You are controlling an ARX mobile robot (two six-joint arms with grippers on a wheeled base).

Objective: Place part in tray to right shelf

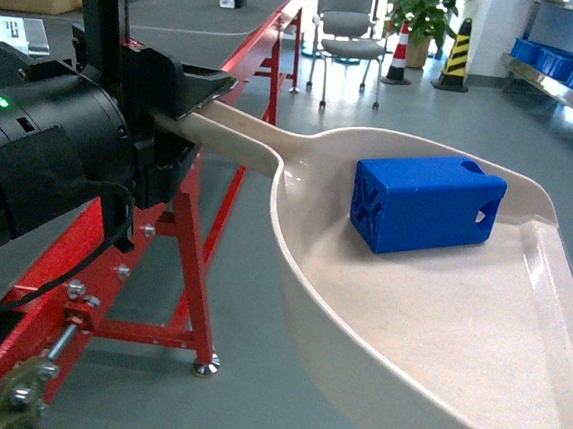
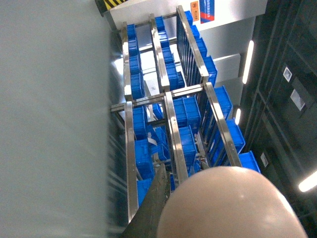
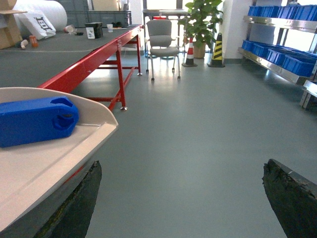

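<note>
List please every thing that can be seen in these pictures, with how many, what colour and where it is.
part: one, bright blue, lying inside the tray near its back wall
tray: one, cream-beige, held up above the floor by its handle
right shelf: one, steel, along the right wall, stocked with blue crates
crates: several, blue, on the shelf
long table: one, red frame with grey top, on the left
chair: one, grey, at the table's far end
plant: one, green, behind the chair
cones: two, one red and white, one yellow and black, beside the plant
left gripper: black, closed on the tray's handle
right gripper: black, open, nothing between its fingers
</note>
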